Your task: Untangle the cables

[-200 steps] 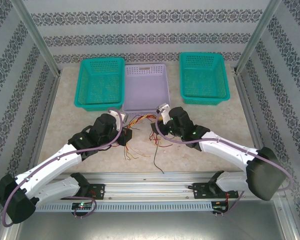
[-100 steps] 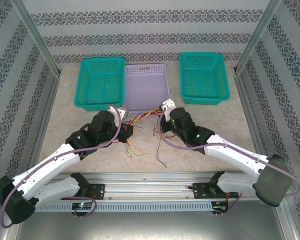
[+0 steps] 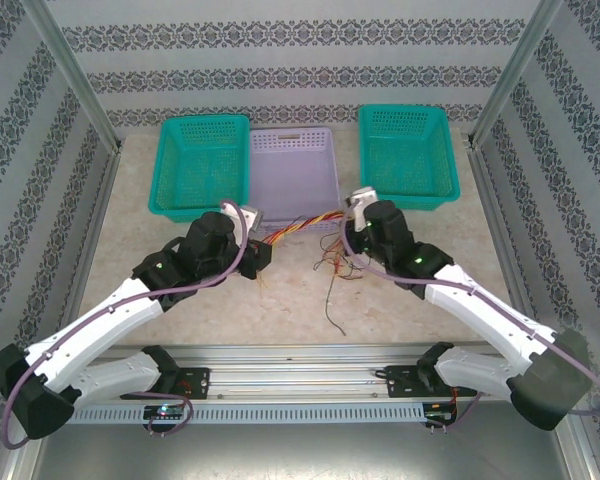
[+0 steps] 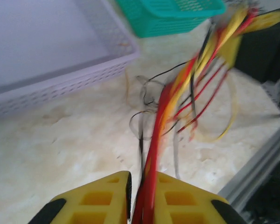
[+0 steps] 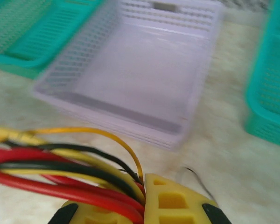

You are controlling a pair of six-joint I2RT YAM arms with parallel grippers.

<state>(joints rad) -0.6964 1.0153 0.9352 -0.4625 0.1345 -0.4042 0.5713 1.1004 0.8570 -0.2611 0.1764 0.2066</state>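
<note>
The desk [image 3: 280,315] has a pale beige top with a marbled pattern. Three baskets stand in a row at its far side. The left teal basket [image 3: 202,165] stands close beside the lavender basket [image 3: 293,175], which is the middle one. The right teal basket [image 3: 407,155] stands a little apart from the lavender one. In front of the lavender basket, thin loose ends of the cables [image 3: 338,270] come down to the desk surface. One black end trails over the bare top toward the near edge. An aluminium rail [image 3: 300,356] runs along that near edge.
</note>
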